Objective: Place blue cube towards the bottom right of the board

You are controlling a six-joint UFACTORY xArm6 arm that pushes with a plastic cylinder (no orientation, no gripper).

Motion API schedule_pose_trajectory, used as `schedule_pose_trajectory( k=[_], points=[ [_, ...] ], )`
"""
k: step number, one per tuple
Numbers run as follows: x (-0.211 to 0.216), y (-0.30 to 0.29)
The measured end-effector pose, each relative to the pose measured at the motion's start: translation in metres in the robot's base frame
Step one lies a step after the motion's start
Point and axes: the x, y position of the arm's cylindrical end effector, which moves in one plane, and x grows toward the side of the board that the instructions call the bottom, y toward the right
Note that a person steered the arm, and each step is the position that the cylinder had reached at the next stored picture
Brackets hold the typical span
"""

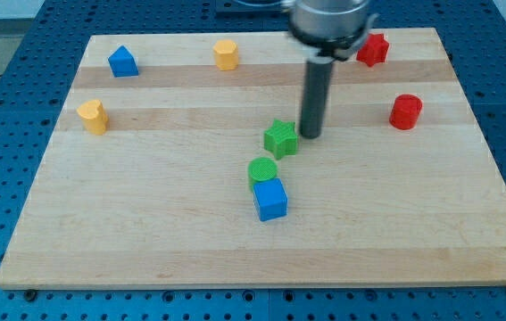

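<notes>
Looking across the tabletop (145,232), my tip (311,135) rests just to the view's right of the green star (280,138), nearly touching it, near the board's middle. No fingers exist on this rig; the arm ends in a plain rod, so nothing spreads or pinches. The blue cube (270,199) sits below and slightly to the view's left of my tip, a little under centre, pressed against the green cylinder (262,170) just above it. That is the relation that matters: the goal lies toward the view's bottom right, so I judge the tip must get round to the cube's upper-left side before pushing, and both green blocks crowd that side. Well clear of this are the blue house-shaped block (123,61), the two yellow blocks (226,54) (93,116), the red star-like block (373,48) and the red cylinder (405,111).
</notes>
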Motion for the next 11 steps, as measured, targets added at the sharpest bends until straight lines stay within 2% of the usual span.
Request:
schedule_pose_trajectory(
  k=[1,4,6,7,8,10,11],
  points=[
    [0.019,-0.018],
    [0.022,-0.023],
    [0.082,-0.003],
    [0.082,-0.059],
    [0.082,-0.091],
    [0.085,-0.109],
    [0.092,-0.086]
  ],
)
